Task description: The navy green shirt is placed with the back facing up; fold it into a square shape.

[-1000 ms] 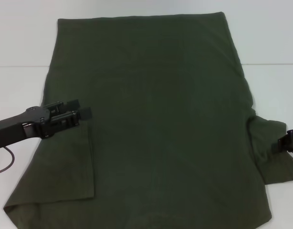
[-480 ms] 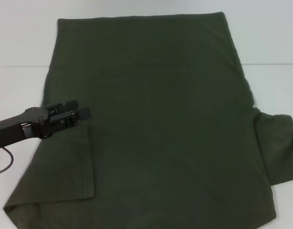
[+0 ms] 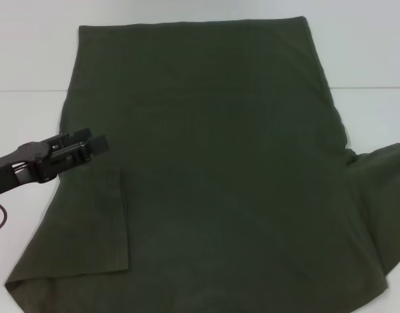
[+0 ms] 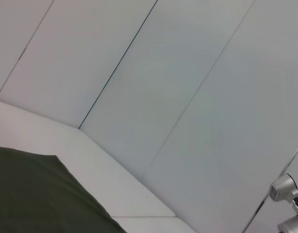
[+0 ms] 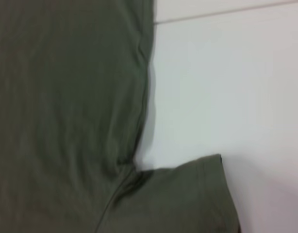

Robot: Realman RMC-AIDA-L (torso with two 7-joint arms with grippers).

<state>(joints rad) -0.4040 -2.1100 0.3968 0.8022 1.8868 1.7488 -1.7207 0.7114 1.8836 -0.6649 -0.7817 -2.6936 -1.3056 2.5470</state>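
While the left sleeve already lies folded in over the body, the navy green shirt point(image 3: 213, 169) is spread flat, plain side up, on the white table point(image 3: 24, 59). The left gripper point(image 3: 96, 140) sits over the shirt's left edge, fingers wide open and holding nothing. Just beyond its tips is that folded flap. The right gripper isn't in view. I'd say we're at the sleeve-folding step, and the right sleeve point(image 3: 382, 202) needs tucking inward next.

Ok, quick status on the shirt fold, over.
Left gripper open, above shirt's left edge. Right gripper out of view. Navy green shirt flat, left sleeve folded in, right sleeve out. Nothing in the way.
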